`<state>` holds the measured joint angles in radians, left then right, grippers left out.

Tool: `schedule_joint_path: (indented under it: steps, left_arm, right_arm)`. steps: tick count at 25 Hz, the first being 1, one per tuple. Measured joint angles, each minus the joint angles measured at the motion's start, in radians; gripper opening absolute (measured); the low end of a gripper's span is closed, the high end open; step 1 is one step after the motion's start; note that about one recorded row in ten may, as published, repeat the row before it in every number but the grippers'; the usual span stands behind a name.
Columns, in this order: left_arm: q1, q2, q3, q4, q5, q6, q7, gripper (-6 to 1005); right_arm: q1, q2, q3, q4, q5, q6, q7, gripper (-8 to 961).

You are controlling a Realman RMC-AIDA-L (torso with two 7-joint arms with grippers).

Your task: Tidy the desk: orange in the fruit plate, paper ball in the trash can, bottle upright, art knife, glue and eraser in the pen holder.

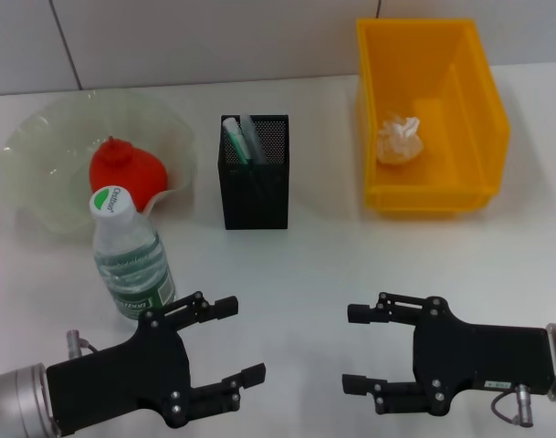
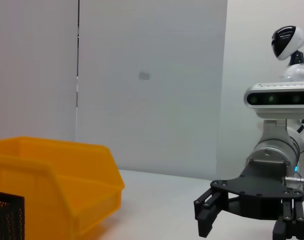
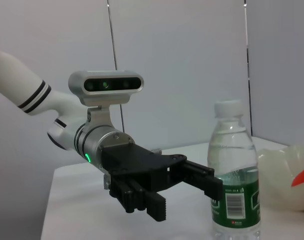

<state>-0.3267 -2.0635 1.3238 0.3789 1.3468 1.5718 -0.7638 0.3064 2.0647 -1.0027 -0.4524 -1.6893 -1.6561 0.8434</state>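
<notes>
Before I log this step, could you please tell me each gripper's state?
Left gripper: open, holding nothing, beside the bottle.
Right gripper: open, holding nothing.

Trash can [image 1: 478, 173]: yellow. Pen holder [image 1: 255, 192]: black mesh. Orange [image 1: 127, 173]: red-orange. Fruit plate [image 1: 40, 146]: translucent pale green. Bottle [image 1: 130, 260]: clear, green-and-white label.

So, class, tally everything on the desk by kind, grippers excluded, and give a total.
Containers: 3 (fruit plate, pen holder, trash can)
Fruit: 1 (orange)
Bottles: 1 (bottle)
Paper balls: 1 (paper ball)
Stationery in the pen holder: count unclear
Total: 6
</notes>
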Motion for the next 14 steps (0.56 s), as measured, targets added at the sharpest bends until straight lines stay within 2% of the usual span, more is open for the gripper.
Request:
schedule_joint_path:
  steps: [14]
  left_arm:
    - [0.011,-0.001,0.000,-0.002,0.000,-0.001,-0.008,785]
  right_arm:
    - [-0.016,0.000,0.004,-0.003,-0.006,0.002,-0.020,768]
